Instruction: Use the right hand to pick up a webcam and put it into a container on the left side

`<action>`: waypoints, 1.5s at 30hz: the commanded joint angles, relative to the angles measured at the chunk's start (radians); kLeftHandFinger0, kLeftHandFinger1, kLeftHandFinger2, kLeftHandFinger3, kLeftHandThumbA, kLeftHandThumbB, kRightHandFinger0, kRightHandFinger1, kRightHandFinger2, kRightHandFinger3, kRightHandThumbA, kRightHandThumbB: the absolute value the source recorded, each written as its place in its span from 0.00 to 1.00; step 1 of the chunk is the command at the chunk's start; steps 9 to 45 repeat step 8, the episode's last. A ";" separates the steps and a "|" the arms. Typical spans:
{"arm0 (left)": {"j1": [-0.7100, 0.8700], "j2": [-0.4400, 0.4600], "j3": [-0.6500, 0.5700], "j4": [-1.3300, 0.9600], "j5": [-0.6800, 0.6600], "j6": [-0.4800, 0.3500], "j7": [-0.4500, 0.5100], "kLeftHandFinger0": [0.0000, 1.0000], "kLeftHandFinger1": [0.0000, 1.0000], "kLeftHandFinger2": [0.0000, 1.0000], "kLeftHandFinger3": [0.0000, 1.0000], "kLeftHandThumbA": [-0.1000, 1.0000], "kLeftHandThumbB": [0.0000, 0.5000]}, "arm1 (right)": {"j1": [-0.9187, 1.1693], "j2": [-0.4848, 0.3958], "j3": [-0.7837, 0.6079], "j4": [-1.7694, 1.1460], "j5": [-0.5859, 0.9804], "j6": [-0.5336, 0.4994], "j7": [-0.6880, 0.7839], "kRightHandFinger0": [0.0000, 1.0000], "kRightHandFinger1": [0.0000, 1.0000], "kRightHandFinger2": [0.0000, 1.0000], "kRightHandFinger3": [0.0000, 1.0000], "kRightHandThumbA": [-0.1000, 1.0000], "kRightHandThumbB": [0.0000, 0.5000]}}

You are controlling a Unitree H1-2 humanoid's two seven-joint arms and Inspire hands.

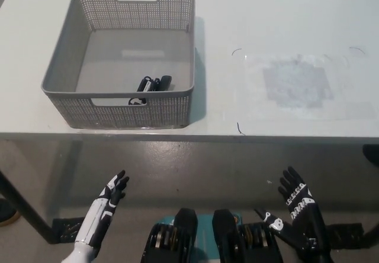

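Looking down from the head view: webcam (153, 85) lay inside the grey basket (70, 106), near its front wall, on the white table (284, 14) at the left side. Right hand (301, 214) hung below the table edge, fingers spread wide, holding nothing. Left hand (106, 203) rested low at the lower left, fingers apart, likewise empty.

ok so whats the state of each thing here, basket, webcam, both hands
basket: upright on the table, holding the webcam
webcam: lying inside the basket near its front wall
left hand: open, holding nothing, below the table edge
right hand: open, holding nothing, below the table edge
table: a worn patch on its right half
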 commanded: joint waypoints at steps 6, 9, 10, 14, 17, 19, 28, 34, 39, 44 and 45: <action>-0.011 -0.011 0.023 -0.021 -0.001 -0.042 0.042 1.00 1.00 1.00 1.00 1.00 0.12 | 0.048 0.004 0.039 -0.099 -0.075 -0.077 -0.018 1.00 1.00 1.00 1.00 1.00 0.12; 0.006 -0.015 0.029 -0.025 0.001 -0.053 0.054 1.00 1.00 1.00 1.00 1.00 0.15 | 0.054 -0.005 0.048 -0.095 -0.084 -0.080 -0.011 1.00 1.00 1.00 1.00 1.00 0.11; 0.006 -0.015 0.029 -0.025 0.001 -0.053 0.054 1.00 1.00 1.00 1.00 1.00 0.15 | 0.054 -0.005 0.048 -0.095 -0.084 -0.080 -0.011 1.00 1.00 1.00 1.00 1.00 0.11; 0.006 -0.015 0.029 -0.025 0.001 -0.053 0.054 1.00 1.00 1.00 1.00 1.00 0.15 | 0.054 -0.005 0.048 -0.095 -0.084 -0.080 -0.011 1.00 1.00 1.00 1.00 1.00 0.11; 0.006 -0.015 0.029 -0.025 0.001 -0.053 0.054 1.00 1.00 1.00 1.00 1.00 0.15 | 0.054 -0.005 0.048 -0.095 -0.084 -0.080 -0.011 1.00 1.00 1.00 1.00 1.00 0.11; 0.006 -0.015 0.029 -0.025 0.001 -0.053 0.054 1.00 1.00 1.00 1.00 1.00 0.15 | 0.054 -0.005 0.048 -0.095 -0.084 -0.080 -0.011 1.00 1.00 1.00 1.00 1.00 0.11; 0.006 -0.015 0.029 -0.025 0.001 -0.053 0.054 1.00 1.00 1.00 1.00 1.00 0.15 | 0.054 -0.005 0.048 -0.095 -0.084 -0.080 -0.011 1.00 1.00 1.00 1.00 1.00 0.11; 0.006 -0.015 0.029 -0.025 0.001 -0.053 0.054 1.00 1.00 1.00 1.00 1.00 0.15 | 0.054 -0.005 0.048 -0.095 -0.084 -0.080 -0.011 1.00 1.00 1.00 1.00 1.00 0.11; 0.006 -0.015 0.029 -0.025 0.001 -0.053 0.054 1.00 1.00 1.00 1.00 1.00 0.15 | 0.054 -0.005 0.048 -0.095 -0.084 -0.080 -0.011 1.00 1.00 1.00 1.00 1.00 0.11; 0.006 -0.015 0.029 -0.025 0.001 -0.053 0.054 1.00 1.00 1.00 1.00 1.00 0.15 | 0.054 -0.005 0.048 -0.095 -0.084 -0.080 -0.011 1.00 1.00 1.00 1.00 1.00 0.11; 0.006 -0.015 0.029 -0.025 0.001 -0.053 0.054 1.00 1.00 1.00 1.00 1.00 0.15 | 0.054 -0.005 0.048 -0.095 -0.084 -0.080 -0.011 1.00 1.00 1.00 1.00 1.00 0.11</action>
